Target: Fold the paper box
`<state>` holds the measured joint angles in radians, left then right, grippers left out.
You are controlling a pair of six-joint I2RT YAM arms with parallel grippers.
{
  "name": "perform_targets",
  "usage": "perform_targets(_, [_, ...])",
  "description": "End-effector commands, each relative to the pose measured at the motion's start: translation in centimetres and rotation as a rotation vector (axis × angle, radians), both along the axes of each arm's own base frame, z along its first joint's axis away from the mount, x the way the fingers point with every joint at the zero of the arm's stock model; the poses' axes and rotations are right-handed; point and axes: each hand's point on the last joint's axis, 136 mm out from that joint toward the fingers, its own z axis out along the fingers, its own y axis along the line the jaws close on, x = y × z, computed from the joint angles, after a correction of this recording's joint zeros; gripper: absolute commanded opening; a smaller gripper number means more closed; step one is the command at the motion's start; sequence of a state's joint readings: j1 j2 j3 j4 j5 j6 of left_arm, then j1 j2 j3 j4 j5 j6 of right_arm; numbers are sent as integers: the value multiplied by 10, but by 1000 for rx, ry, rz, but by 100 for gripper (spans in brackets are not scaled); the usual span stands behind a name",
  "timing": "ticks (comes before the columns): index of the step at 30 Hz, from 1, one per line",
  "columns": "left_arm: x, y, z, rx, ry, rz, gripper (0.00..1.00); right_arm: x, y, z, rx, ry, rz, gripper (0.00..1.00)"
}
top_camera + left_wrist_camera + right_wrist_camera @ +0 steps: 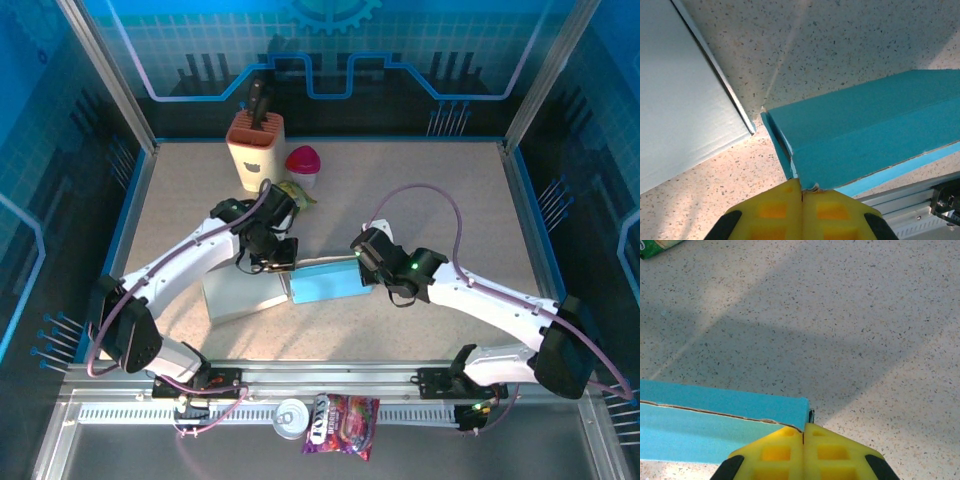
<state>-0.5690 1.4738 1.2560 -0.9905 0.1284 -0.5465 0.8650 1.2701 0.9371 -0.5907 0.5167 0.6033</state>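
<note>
Box sits mid-table, centre of the top view, blue, long side running left-right. Pale card panel lies flat just left of it; the left wrist cam shows a narrow gap of table between the two.

Left gripper: yellow pads pressed flush together, tips touching the box's near left corner at bottom centre of its wrist frame. There might be a sliver of card edge nipped at the tips, but the view is too tight to say.

Right gripper: pads also fully together, tips against the box's right end. The box fills the lower left of that frame.

Back of table, upper left of centre: knife block, pink-lidded cup. On the rail at bottom centre: can and snack bag.
</note>
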Motion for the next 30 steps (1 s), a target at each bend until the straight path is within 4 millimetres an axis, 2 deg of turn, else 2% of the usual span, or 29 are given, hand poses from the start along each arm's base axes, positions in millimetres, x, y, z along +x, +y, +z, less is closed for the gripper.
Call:
perform_targets(1, [-5,-9,0,-65,-17,-39,0,-9,16,-2,41,36,39,0])
perform_targets(6, [-6,-4,3,-50,-74,-47,0,-10,16,-2,40,34,35,0])
perform_targets(17, [-13,2,-5,37,-149,-62,0,-12,11,1,34,33,11,0])
perform_targets(30, [-18,3,-13,99,-162,-79,0,-11,8,5,45,51,-12,0])
